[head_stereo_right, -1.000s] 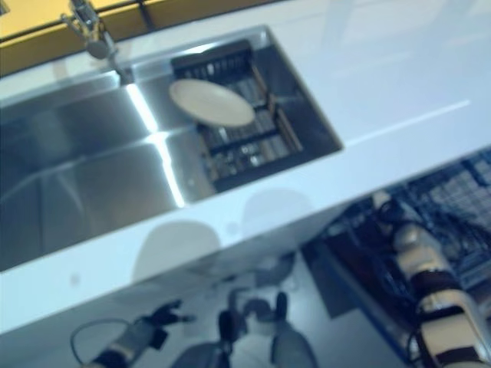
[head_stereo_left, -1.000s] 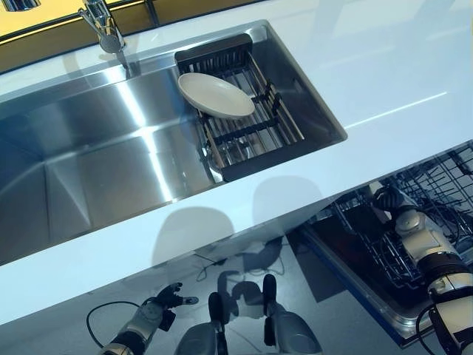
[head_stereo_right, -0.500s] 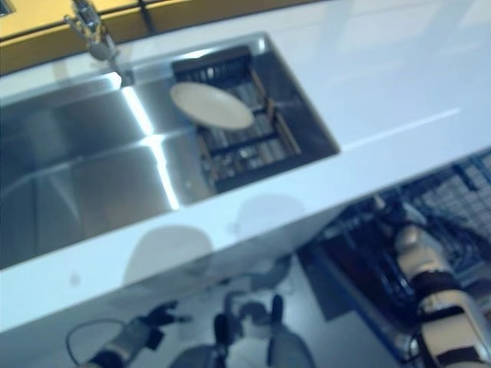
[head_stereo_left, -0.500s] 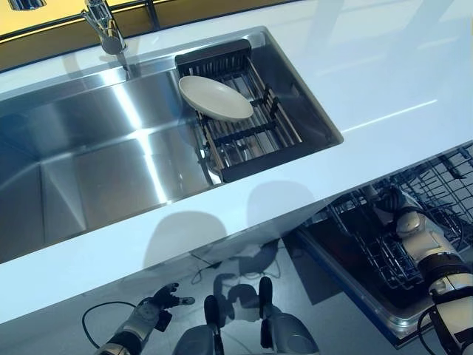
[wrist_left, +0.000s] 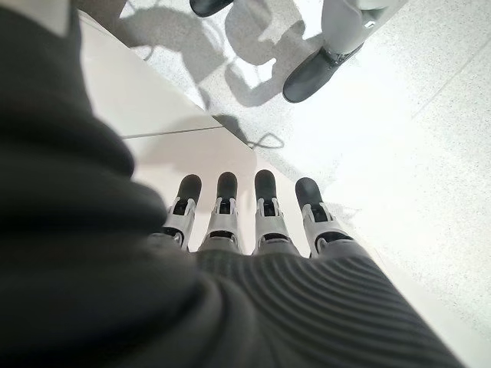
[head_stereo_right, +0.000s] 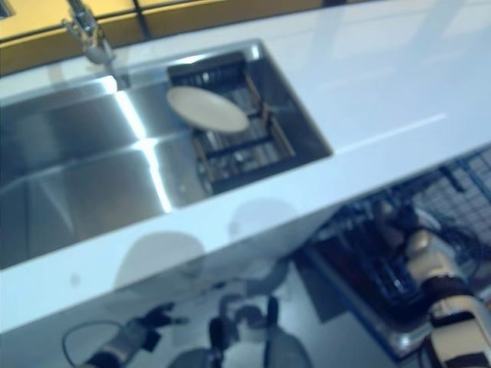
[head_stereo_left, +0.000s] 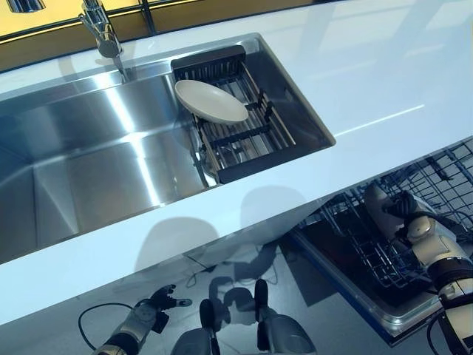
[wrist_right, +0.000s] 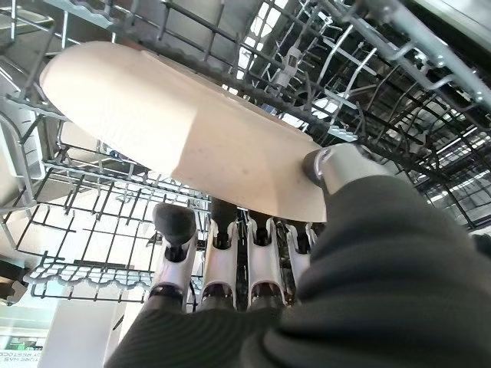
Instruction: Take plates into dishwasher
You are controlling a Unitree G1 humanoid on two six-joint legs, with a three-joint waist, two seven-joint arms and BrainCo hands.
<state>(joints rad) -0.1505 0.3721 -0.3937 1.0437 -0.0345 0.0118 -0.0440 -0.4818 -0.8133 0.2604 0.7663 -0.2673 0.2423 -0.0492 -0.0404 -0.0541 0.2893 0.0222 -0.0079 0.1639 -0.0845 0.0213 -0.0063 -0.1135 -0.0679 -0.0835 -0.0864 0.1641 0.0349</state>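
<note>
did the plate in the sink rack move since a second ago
No. The plate lies at the same end of the sink rack; only the camera shifted.

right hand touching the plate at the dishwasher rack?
Touching. The right wrist view shows the right hand pinching the plate: thumb on the near rim, fingers behind it.

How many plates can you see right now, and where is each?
2. One plate lies on the black rack in the sink. The other is pinched in the right hand, down in the dishwasher rack. Others may be hidden in the dishwasher.
</note>
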